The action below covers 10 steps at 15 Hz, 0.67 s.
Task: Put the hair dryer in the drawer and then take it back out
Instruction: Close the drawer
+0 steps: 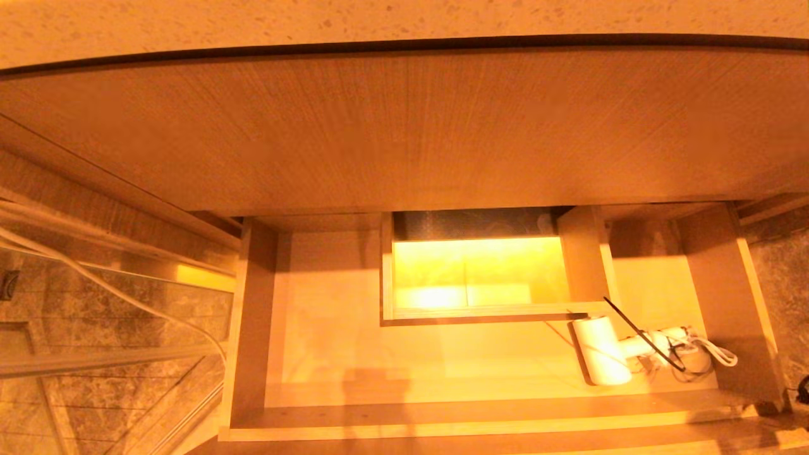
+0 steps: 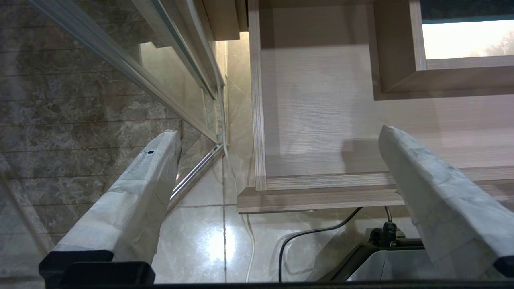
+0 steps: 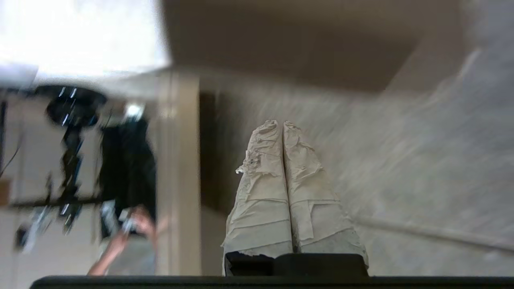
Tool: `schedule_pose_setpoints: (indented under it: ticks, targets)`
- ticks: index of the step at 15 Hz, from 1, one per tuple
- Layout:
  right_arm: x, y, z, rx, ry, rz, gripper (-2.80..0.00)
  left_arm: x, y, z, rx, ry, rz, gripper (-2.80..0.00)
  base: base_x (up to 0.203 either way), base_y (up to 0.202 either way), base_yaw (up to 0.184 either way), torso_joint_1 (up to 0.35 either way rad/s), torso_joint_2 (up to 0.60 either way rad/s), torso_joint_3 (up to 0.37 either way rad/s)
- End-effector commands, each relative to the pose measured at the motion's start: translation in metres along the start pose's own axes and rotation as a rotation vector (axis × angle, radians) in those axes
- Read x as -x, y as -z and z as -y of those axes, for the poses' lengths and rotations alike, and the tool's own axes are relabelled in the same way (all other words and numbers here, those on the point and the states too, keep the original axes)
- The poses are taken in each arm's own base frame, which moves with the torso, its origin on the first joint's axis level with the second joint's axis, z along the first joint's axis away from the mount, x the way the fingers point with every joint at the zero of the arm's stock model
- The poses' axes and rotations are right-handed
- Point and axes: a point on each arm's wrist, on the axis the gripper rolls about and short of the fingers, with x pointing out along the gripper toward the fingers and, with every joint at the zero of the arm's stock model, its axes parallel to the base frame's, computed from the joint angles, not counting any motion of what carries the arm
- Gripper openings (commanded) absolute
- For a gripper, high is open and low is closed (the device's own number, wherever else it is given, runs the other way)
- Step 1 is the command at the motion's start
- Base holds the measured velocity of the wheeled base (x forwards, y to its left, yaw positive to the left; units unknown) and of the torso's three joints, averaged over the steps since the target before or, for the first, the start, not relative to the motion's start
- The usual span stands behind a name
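Left gripper (image 2: 277, 160) with jaws wide apart, holding nothing, seen over the drawer's (image 2: 321, 188) front corner and the shiny floor (image 2: 209, 241). Right gripper (image 3: 283, 128) with jaws pressed together, empty, near a blurry wall. Hair dryer (image 1: 603, 354) lying inside the open drawer (image 1: 328, 354), lower right of the head view, cord (image 1: 708, 351) bunched beside it.

Speckled countertop (image 1: 189, 19) over big wood-grain panel (image 1: 404, 126), marble floor tiles (image 2: 60, 100) & glass door rail (image 2: 120, 64) at left, white cable (image 1: 114, 287) nearby.
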Motion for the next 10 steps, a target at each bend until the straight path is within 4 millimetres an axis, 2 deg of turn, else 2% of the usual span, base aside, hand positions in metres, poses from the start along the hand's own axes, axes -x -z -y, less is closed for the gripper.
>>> schedule_pose_setpoints:
  ticks: [1, 6, 10]
  targets:
    - [-0.0047, -0.0036, 0.0011, 0.010, 0.010, 0.021, -2.80, 0.0000, 0.0000, 0.0000, 0.000, 0.000, 0.000, 0.00, 0.000, 0.000, 0.000, 0.000, 0.00, 0.000]
    - [-0.0095, -0.0102, 0.0067, 0.005, 0.059, 0.079, -2.80, 0.0000, 0.0000, 0.0000, 0.000, 0.000, 0.000, 0.00, 0.000, 0.000, 0.000, 0.000, 0.00, 0.000]
    - [-0.0023, -0.0120, 0.0107, 0.002, 0.087, 0.123, -2.80, 0.0000, 0.0000, 0.0000, 0.000, 0.000, 0.000, 0.00, 0.000, 0.000, 0.000, 0.000, 0.00, 0.000]
